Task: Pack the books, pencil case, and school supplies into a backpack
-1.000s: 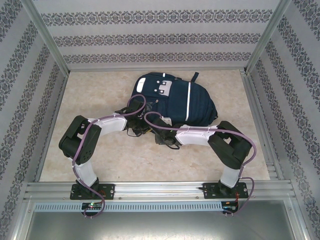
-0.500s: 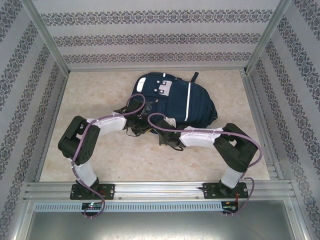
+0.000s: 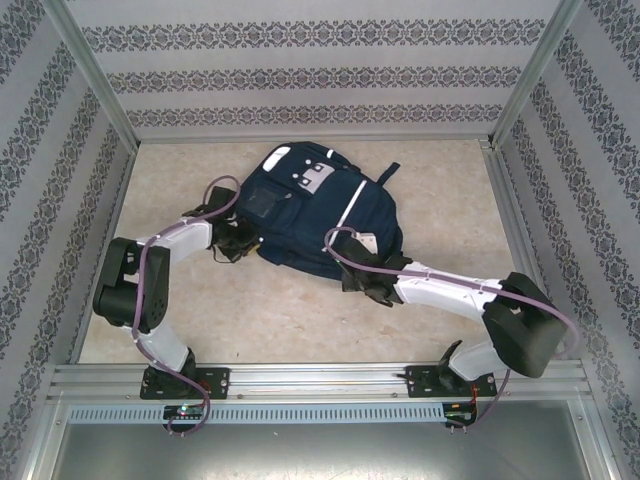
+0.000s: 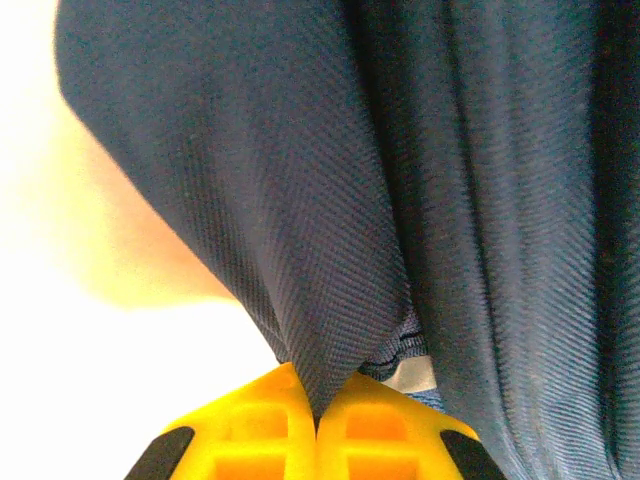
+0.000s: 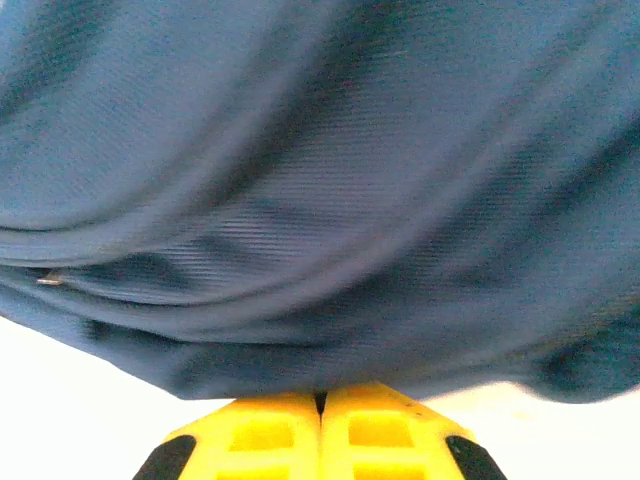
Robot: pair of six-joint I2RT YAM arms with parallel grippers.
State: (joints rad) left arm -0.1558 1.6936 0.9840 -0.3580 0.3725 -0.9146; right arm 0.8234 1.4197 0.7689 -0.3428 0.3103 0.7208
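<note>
Navy backpack (image 3: 305, 210) lies on the table (image 3: 300, 320) between 2 claws, its fabric bunched just ahead of each. Left claw (image 4: 317, 418) is pinched tight on a fold of it; right claw (image 5: 320, 402) is clamped on its near edge.

Backpack (image 3: 300, 215): large, navy fabric, lying flat, front face up. Grey patch (image 3: 318, 180) and white reflective stripe (image 3: 350, 208) showing. Body set on a diagonal, far-left to near-right. Dark strap (image 3: 388, 172) trails off the far right side.

Left edge: a fold of navy twill is nipped between the tips of the left gripper (image 4: 317, 400), yellow fingers (image 4: 250, 435) pressed together on it. The cloth rises from them in taut ridges.

Near right edge: the hem is caught at the tips of the right gripper (image 5: 320, 398), fingers (image 5: 265, 430) closed tight. Fabric above them sags in soft crosswise folds.
</note>
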